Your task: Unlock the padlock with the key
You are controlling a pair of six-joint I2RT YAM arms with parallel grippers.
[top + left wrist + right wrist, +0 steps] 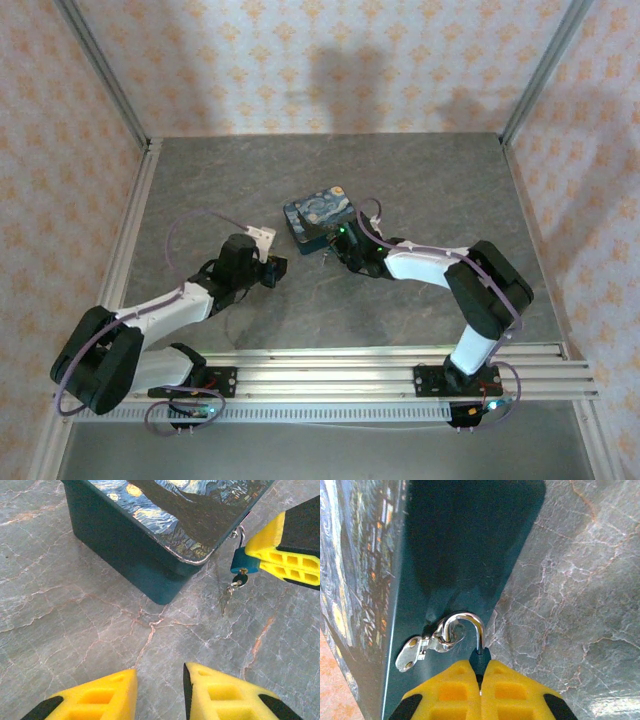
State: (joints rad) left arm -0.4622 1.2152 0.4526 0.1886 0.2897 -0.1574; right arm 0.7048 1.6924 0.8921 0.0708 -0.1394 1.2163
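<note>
The small blue padlock point(243, 560) hangs on the near right side of the swirl-painted box point(150, 525). My right gripper point(480, 667) is shut on the padlock's dark body point(480, 659). The silver shackle point(470, 620) hooks through the metal hasp point(427, 642) on the box wall. A dark-headed key point(240, 579) sticks out of the padlock's underside, a small ring dangling from it. My left gripper point(160, 690) is open over bare table, short of the box and left of the key, with nothing between its fingers. From above, the left gripper point(273, 268) and right gripper point(338, 246) flank the box's near corner.
The box point(318, 215) sits mid-table on grey marbled stone point(400, 180). Patterned walls with metal corner posts point(140, 200) close in the back and sides. An aluminium rail point(340, 375) carrying both arm bases runs along the near edge.
</note>
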